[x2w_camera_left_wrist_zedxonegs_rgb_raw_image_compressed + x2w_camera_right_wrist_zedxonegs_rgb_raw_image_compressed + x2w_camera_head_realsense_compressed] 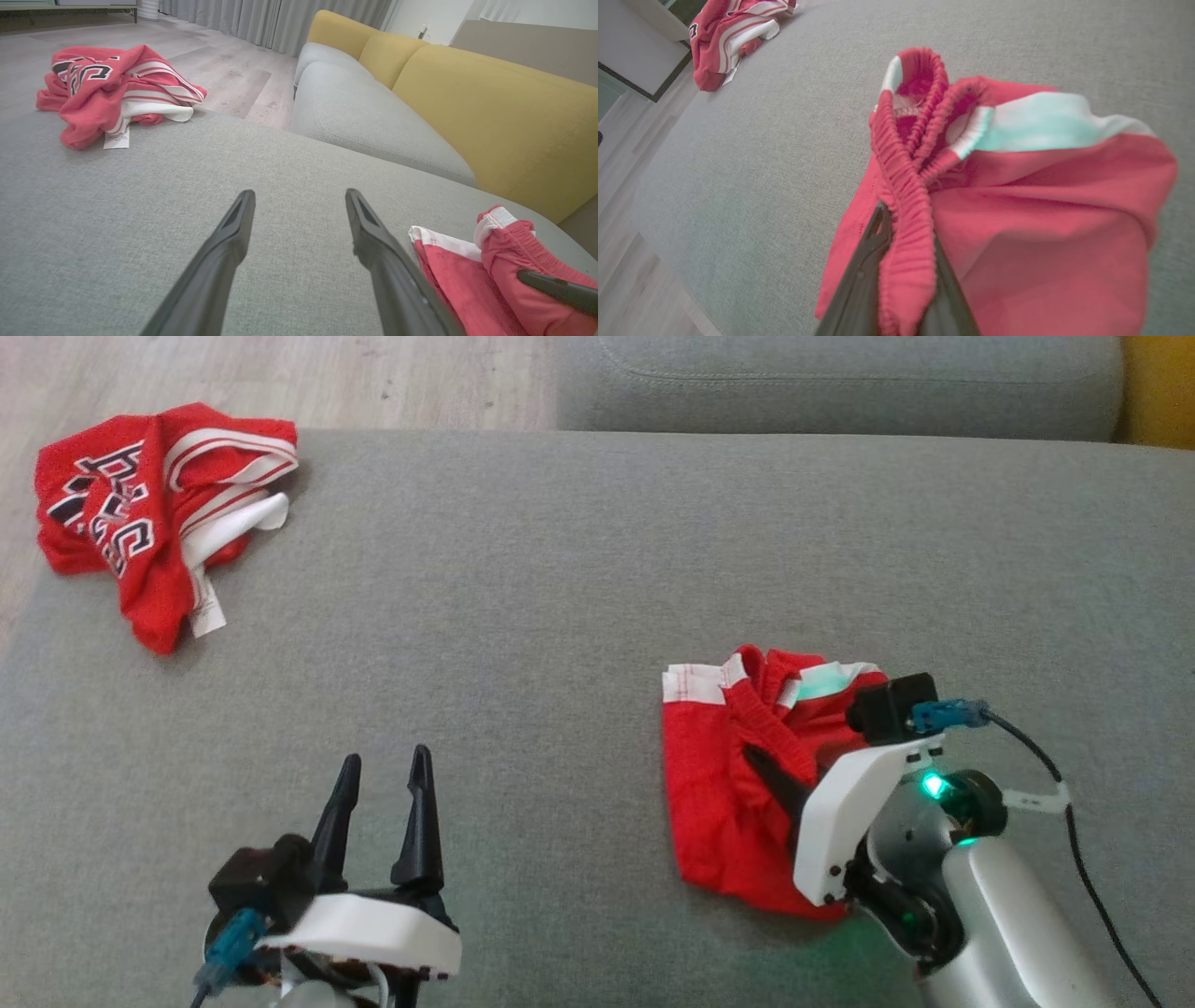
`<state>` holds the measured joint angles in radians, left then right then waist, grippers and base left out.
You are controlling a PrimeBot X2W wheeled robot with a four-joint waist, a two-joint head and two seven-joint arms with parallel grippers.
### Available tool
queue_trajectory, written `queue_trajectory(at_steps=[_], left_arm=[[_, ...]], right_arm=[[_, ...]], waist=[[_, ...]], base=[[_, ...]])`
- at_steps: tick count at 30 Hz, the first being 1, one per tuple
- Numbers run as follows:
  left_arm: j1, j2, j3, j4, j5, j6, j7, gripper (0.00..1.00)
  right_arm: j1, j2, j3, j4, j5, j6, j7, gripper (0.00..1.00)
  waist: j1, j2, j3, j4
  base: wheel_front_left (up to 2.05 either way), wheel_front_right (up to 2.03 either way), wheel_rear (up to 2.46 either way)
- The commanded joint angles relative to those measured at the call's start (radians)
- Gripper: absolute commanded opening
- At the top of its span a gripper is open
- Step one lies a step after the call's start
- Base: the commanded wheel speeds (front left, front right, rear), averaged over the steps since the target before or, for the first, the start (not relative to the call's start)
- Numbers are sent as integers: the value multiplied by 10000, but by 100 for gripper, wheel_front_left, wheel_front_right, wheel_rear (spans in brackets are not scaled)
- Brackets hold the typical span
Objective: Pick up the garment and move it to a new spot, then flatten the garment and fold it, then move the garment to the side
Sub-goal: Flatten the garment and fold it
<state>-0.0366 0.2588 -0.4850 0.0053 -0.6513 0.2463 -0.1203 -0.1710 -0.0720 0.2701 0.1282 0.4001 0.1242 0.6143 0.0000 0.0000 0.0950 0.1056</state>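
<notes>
The big grey sofa seat point(560, 616) has a crumpled red shirt point(121, 523) at its far left corner. The red shorts point(719, 793) sit bunched up on the near right. The right claw point(761, 765) reaches in from the right and pinches their stretchy waistband. The left claw point(385, 761) is wide open, pointing forward over the bare seat

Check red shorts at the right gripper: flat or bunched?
Bunched: red shorts lie crumpled, elastic waistband twisted and pinched in the right gripper.
</notes>
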Motion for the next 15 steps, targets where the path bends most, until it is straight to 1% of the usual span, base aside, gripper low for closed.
queue_trajectory(at_steps=[1,4,5,6,7,10,11,15], left_arm=[[-497,65,302,-234,-15,7,-122,100],[-529,39,290,-169,-37,-7,-150,100],[-532,35,287,-150,-43,-10,-160,100],[-532,30,283,-131,-51,-11,-164,100],[-533,24,274,-114,-55,-10,-164,100],[-542,11,252,-76,-66,-1,-163,100],[-543,9,247,-65,-76,8,-164,100],[-538,18,260,-67,-92,33,-188,100]], right_arm=[[-550,115,254,-221,58,65,-137,0],[-766,177,502,292,43,65,-331,0],[-835,189,570,448,25,65,-428,34],[-893,198,642,592,23,65,-525,82],[-950,204,755,704,36,65,-617,100],[-1064,212,1093,853,259,65,-995,100],[-1131,214,1298,847,370,65,-1269,100],[-1185,215,1375,657,300,65,-1804,100]], waist=[[0,0,42,90],[0,0,73,194],[0,0,80,218],[0,0,85,240],[0,0,89,259],[0,0,93,279],[0,0,88,262],[0,0,37,153]], base=[[0,0,0],[0,0,0],[0,0,0],[0,0,0],[0,0,0],[0,0,0],[0,0,0],[0,0,0]])
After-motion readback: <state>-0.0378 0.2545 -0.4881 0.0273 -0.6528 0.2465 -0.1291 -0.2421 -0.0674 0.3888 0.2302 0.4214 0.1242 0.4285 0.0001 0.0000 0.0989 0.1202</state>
